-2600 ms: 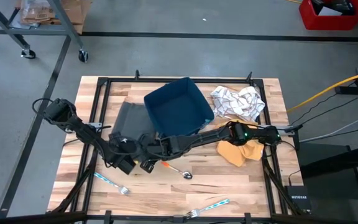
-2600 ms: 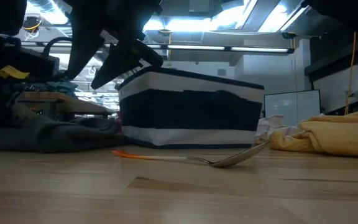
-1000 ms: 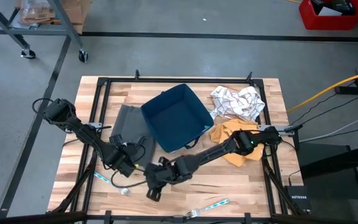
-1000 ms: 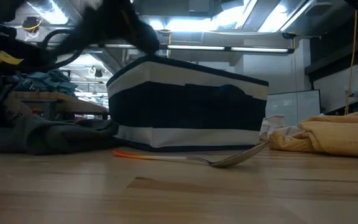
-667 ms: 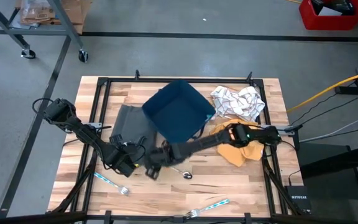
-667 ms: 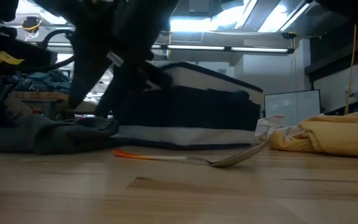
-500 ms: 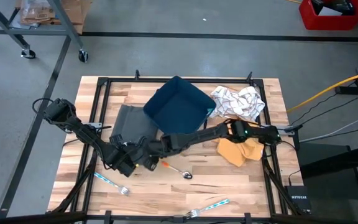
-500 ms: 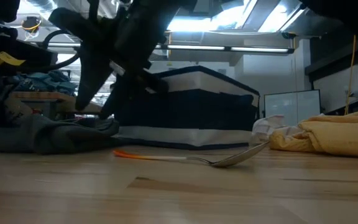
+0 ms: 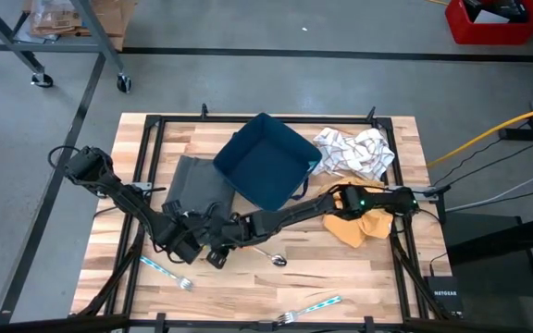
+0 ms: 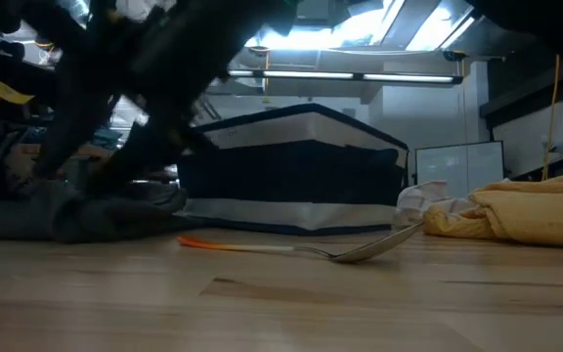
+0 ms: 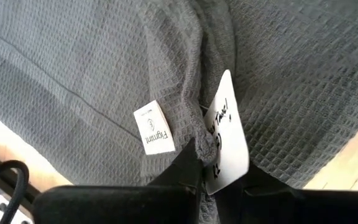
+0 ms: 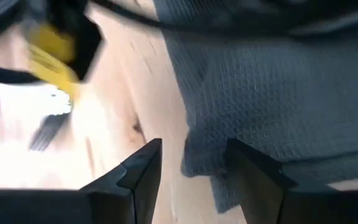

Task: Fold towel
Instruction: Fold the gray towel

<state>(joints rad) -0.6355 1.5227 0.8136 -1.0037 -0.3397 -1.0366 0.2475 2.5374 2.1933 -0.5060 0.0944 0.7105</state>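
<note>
Towel (image 11: 92,68) tag "Figmint" (image 11: 154,128) beside pinching left gripper (image 11: 207,163) jaws; right gripper (image 12: 191,163) jaws apart, empty.

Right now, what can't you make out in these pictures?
- Low view: blurred dark arms hide most of the grey towel.
- Left wrist view: the left gripper covers part of the tag's handwriting.
- Right wrist view: motion blur smears the fork beyond the open right gripper.

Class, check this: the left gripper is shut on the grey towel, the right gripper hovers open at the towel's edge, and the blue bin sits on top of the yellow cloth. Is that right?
One thing is wrong. The blue bin does not sit on the yellow cloth; the high view shows it overlapping the grey towel, apart from the yellow cloth. The rest stands: the left gripper is shut on the towel and the right gripper is open at its edge.
</note>
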